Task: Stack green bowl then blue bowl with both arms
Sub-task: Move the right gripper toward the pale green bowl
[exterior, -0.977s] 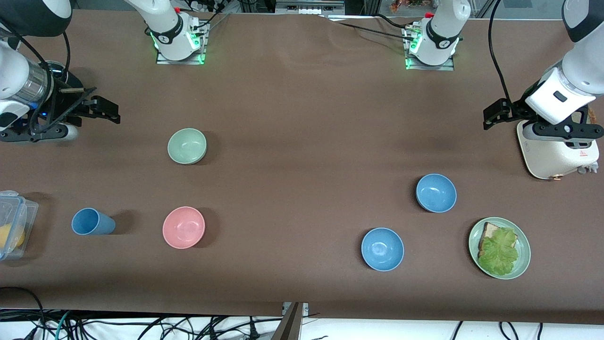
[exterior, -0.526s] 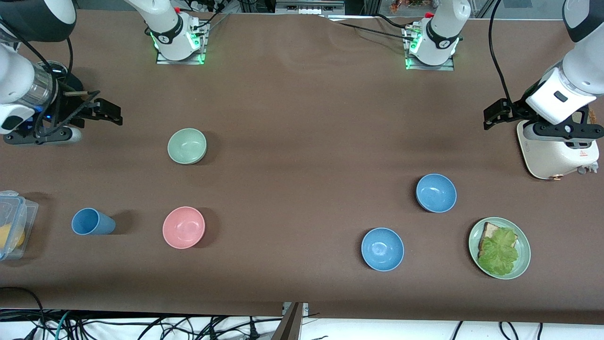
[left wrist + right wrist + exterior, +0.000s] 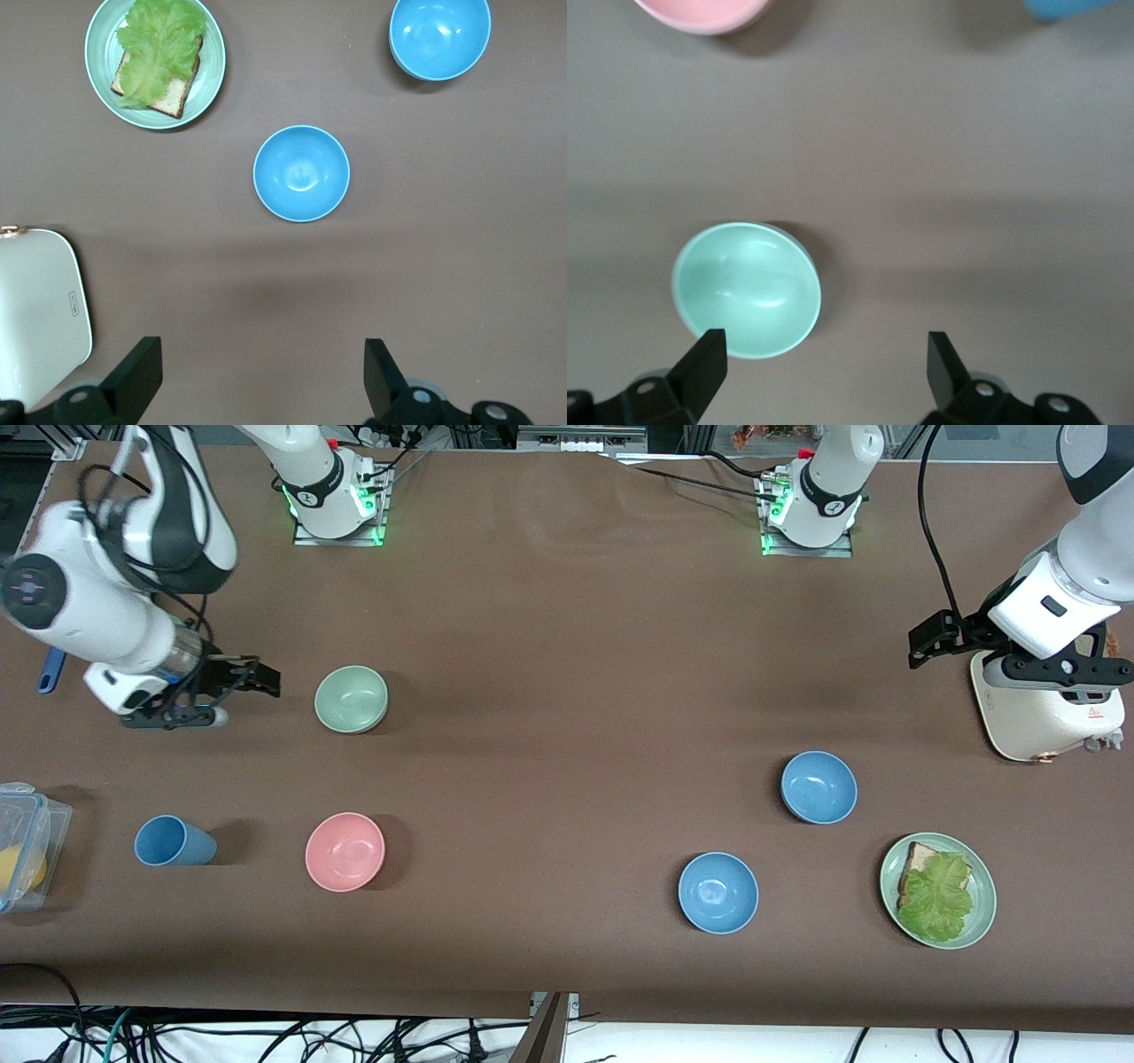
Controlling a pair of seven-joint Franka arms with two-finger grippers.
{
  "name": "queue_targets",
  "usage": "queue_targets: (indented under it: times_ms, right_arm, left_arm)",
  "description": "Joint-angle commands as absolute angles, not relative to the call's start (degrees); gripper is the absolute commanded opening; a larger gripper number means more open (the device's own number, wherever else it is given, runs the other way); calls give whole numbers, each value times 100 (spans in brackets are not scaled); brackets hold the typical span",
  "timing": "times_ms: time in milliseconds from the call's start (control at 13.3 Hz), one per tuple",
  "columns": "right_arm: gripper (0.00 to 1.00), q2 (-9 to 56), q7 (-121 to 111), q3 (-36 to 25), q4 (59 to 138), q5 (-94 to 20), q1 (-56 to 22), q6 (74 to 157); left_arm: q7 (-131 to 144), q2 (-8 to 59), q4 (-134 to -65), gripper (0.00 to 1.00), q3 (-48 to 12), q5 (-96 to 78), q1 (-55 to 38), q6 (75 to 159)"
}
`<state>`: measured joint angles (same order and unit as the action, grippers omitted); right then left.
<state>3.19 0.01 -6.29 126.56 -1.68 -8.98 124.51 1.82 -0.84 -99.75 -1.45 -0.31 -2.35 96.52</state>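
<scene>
The green bowl (image 3: 351, 699) (image 3: 747, 289) stands upright toward the right arm's end of the table. My right gripper (image 3: 264, 679) (image 3: 824, 350) hangs open and empty well above the table, a little to the side of the bowl. Two blue bowls stand toward the left arm's end. One blue bowl (image 3: 819, 786) (image 3: 301, 173) is farther from the front camera and the other blue bowl (image 3: 718, 892) (image 3: 440, 37) is nearer. My left gripper (image 3: 923, 642) (image 3: 257, 359) waits open over bare table beside a white appliance, empty.
A pink bowl (image 3: 345, 851) and a blue cup (image 3: 174, 841) sit nearer the front camera than the green bowl. A clear plastic box (image 3: 27, 841) is at the right arm's table end. A green plate (image 3: 982, 921) with bread and lettuce and a white appliance (image 3: 1045, 713) stand at the left arm's end.
My right arm has swung in from the table's end, and its open gripper has come closer to the green bowl. The left arm has not moved.
</scene>
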Motion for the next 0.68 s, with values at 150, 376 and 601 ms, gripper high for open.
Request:
queue_targets:
  times_ms: [150,376,601]
  right_arm:
    - [100,333,17,-571,14210,-167,-861,14252]
    - [98,851,88,-528,14396,-176,-870,15107]
    - [97,1054,105,-458,14370,-220,-896,15362]
  left_arm:
    - [141,-9,-9791,100,-141,70,-237,9510]
    - [141,-9,-9791,100,-141,70,-237,9510]
    - [141,-9,-9791,100,-141,70,-229,9510]
